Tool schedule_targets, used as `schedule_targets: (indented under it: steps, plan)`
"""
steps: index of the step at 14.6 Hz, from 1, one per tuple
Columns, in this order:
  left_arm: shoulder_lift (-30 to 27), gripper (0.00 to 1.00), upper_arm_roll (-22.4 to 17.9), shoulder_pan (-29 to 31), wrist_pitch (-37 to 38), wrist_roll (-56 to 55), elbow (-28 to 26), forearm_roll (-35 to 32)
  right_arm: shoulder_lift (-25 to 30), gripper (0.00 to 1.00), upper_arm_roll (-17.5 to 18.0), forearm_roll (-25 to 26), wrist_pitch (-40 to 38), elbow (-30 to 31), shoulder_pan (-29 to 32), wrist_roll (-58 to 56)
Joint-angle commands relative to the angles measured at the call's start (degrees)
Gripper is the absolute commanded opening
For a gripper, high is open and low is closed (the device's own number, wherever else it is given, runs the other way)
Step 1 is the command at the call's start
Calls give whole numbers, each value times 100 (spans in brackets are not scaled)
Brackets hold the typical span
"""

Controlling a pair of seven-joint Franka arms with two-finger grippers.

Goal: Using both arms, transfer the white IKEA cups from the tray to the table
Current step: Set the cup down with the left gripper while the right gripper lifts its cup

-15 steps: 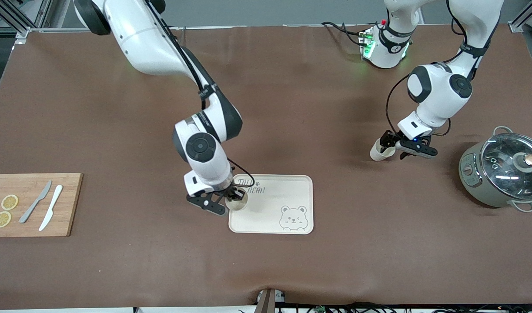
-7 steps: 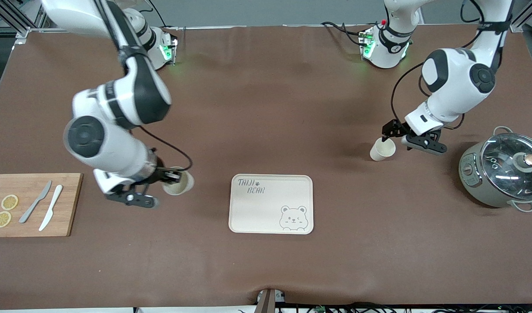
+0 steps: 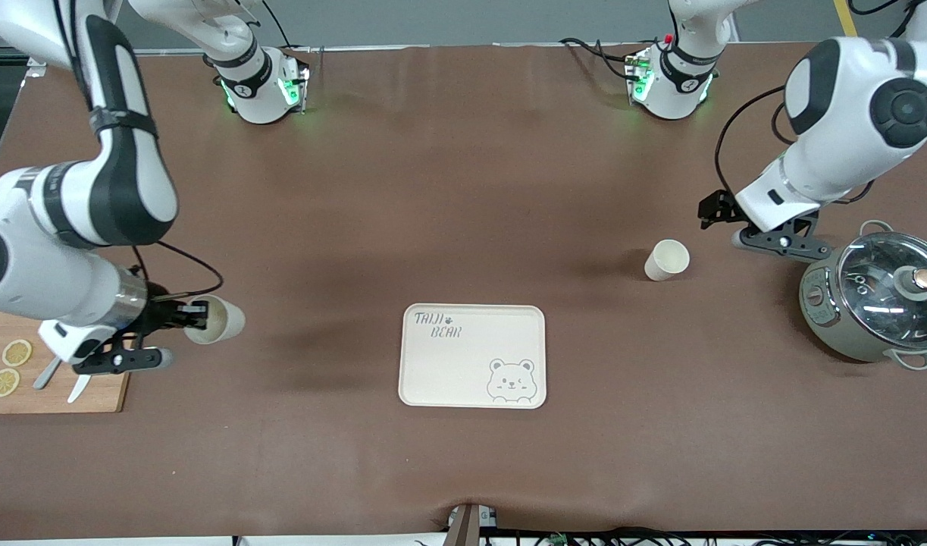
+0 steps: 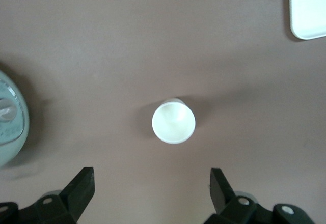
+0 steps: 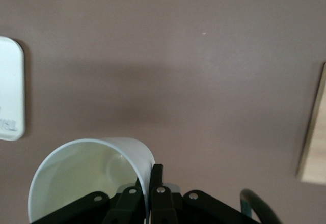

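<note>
One white cup (image 3: 666, 260) stands upright on the brown table between the bear-printed tray (image 3: 472, 356) and the grey pot; it shows from above in the left wrist view (image 4: 173, 121). My left gripper (image 3: 725, 225) is open and empty in the air beside that cup, toward the pot, with its jaws wide apart (image 4: 152, 184). My right gripper (image 3: 192, 316) is shut on the wall of the other white cup (image 3: 219, 320), held tilted over bare table between the cutting board and the tray. In the right wrist view the fingers (image 5: 157, 180) pinch the cup's rim (image 5: 86, 175).
A grey pot with a glass lid (image 3: 876, 296) stands at the left arm's end of the table. A wooden cutting board (image 3: 103, 387) with lemon slices and two knives lies at the right arm's end, partly under the right arm. The tray holds nothing.
My right gripper carried its cup off the tray toward the cutting board. My left gripper let go of its cup, opened and moved away toward the pot.
</note>
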State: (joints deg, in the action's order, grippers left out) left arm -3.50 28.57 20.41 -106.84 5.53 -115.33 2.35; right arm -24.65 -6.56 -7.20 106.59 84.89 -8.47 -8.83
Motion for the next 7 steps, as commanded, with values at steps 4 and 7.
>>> schedule_targets:
  steps: [4,7]
  plan:
    - [-28,100,-919,-1089,1060,-289,968,-182,14,0,102,-62,1090,703,276,-1095]
    - [7,100,-1475,-1671,1262,-421,1468,-174,-66,0,102,-62,1906,1177,258,-1103]
